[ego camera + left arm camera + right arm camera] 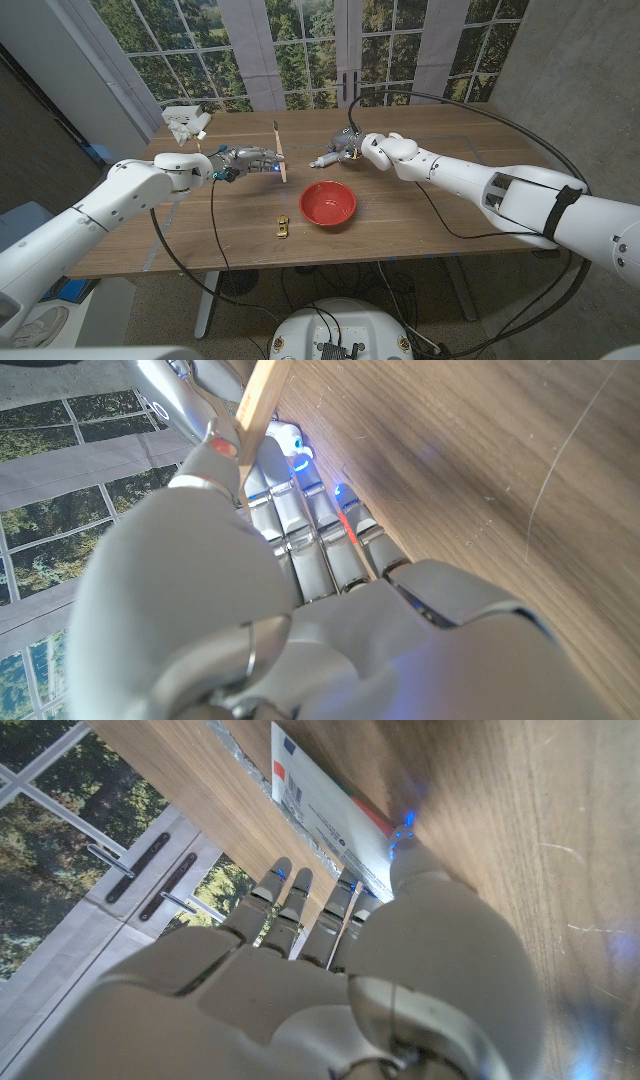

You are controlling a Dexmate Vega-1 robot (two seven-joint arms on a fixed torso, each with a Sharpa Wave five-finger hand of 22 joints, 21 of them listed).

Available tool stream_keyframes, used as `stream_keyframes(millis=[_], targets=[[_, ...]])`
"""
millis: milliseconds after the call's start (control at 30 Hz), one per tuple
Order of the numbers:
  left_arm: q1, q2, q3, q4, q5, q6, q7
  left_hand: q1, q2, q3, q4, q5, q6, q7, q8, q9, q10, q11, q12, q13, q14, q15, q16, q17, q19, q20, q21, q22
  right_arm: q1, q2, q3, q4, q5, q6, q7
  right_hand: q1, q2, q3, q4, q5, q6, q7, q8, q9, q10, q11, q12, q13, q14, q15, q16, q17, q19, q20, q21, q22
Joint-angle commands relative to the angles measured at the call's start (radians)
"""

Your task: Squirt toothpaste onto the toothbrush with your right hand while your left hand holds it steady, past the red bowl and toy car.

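Wooden table point(420, 215) fronts tall windows. Left hand point(243, 160), centre-left, pinches the toothbrush point(279, 150), keeping it steady for dosing. Right hand point(352, 148), upper centre, grips the toothpaste tube point(326, 159), aimed toward it. Red bowl point(327, 203) and toy car point(283, 226) sit lower centre.

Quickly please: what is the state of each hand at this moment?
Left hand: holding the wooden toothbrush.
Right hand: holding the toothpaste tube.
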Motion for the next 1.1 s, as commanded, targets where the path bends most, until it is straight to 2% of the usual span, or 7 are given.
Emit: stream_keyframes(millis=[33, 200, 500, 767, 1100], targets=[[-0.008, -0.003, 0.005, 0.007, 0.001, 0.003, -0.004, 0.115, 0.110, 0.009, 0.000, 0.008, 0.010, -0.002, 0.000, 0.004, 0.070, -0.065, 0.005, 0.004, 0.008, -0.137, 0.000, 0.004, 0.006, 0.006, 0.007, 0.003, 0.000, 0.025, -0.006, 0.083, 0.042, 0.034, -0.080, -0.002, 0.011, -0.012, 0.001, -0.001, 0.045, 0.018, 0.033, 0.014, 0.046, 0.001, 0.022, 0.021, 0.035, -0.165, 0.031, 0.015, 0.019, -0.002, 0.010, 0.003], [-0.005, -0.002, 0.003, 0.005, 0.001, 0.002, -0.003, 0.114, 0.110, 0.009, 0.001, 0.008, 0.009, -0.001, -0.001, 0.005, 0.070, -0.067, 0.005, 0.005, 0.008, -0.137, -0.001, 0.004, 0.006, 0.006, 0.007, 0.003, -0.004, 0.016, -0.008, 0.064, 0.041, 0.006, -0.099, -0.003, 0.011, -0.015, 0.002, -0.001, 0.037, 0.017, 0.033, 0.016, 0.038, 0.002, 0.020, 0.027, 0.034, -0.165, 0.036, 0.019, 0.021, -0.002, 0.010, 0.003], [-0.001, -0.002, 0.001, 0.007, 0.002, -0.006, -0.008, 0.115, 0.110, 0.010, 0.000, 0.009, 0.011, -0.001, -0.003, 0.004, 0.071, -0.066, 0.004, 0.005, 0.009, -0.138, -0.002, 0.005, 0.005, 0.006, 0.007, 0.003, -0.019, -0.036, 0.010, -0.049, 0.021, -0.069, -0.103, 0.000, 0.016, -0.017, 0.001, -0.001, 0.033, 0.021, 0.036, 0.018, 0.041, 0.000, 0.022, 0.037, 0.033, -0.168, 0.044, 0.027, 0.022, -0.004, 0.009, 0.004], [0.015, 0.002, -0.007, 0.003, 0.001, -0.019, -0.007, 0.113, 0.109, 0.009, 0.000, 0.009, 0.012, -0.001, -0.003, 0.006, 0.073, -0.067, 0.003, 0.005, 0.009, -0.137, -0.002, 0.005, 0.005, 0.007, 0.007, 0.003, -0.031, -0.078, 0.008, -0.162, -0.063, -0.159, -0.088, 0.005, 0.016, -0.019, -0.003, -0.001, 0.026, 0.021, 0.040, 0.022, 0.047, -0.003, 0.026, 0.047, 0.031, -0.169, 0.050, 0.032, 0.025, -0.005, 0.009, 0.004], [0.038, 0.009, -0.019, -0.003, -0.002, -0.038, -0.007, 0.112, 0.109, 0.010, 0.000, 0.009, 0.012, -0.001, -0.004, 0.008, 0.073, -0.064, 0.002, 0.007, 0.009, -0.137, -0.005, 0.005, 0.003, 0.006, 0.006, 0.002, -0.040, -0.097, 0.004, -0.234, -0.162, -0.228, -0.056, 0.014, 0.025, -0.020, -0.004, -0.001, 0.041, 0.023, 0.062, 0.037, 0.074, -0.007, 0.045, 0.068, 0.053, -0.171, 0.070, 0.044, 0.028, -0.004, 0.009, 0.004]])
